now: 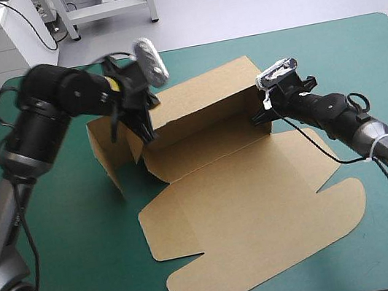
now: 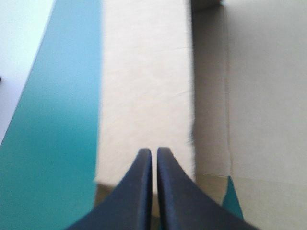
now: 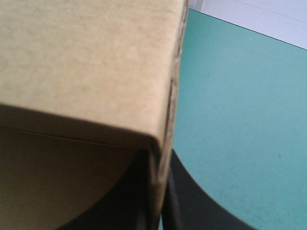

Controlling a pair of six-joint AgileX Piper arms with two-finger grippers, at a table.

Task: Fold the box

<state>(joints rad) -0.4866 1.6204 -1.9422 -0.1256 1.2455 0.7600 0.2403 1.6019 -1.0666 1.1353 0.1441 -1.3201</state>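
A brown box (image 1: pixel 239 197) sits mid-table on the teal-green cover (image 1: pixel 76 238), back and side walls raised, lid flat. The left gripper (image 2: pixel 154 151) has its fingers pressed together in the air above the box's left end. The right gripper (image 3: pixel 156 160) pinches the right wall's corner.

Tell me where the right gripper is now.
High view: the right gripper sits right of centre, its fingers shut on the upright right-hand corner of the brown box.

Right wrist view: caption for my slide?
Right claw shut on the edge of the box, its wall raised, teal-green table beside it.
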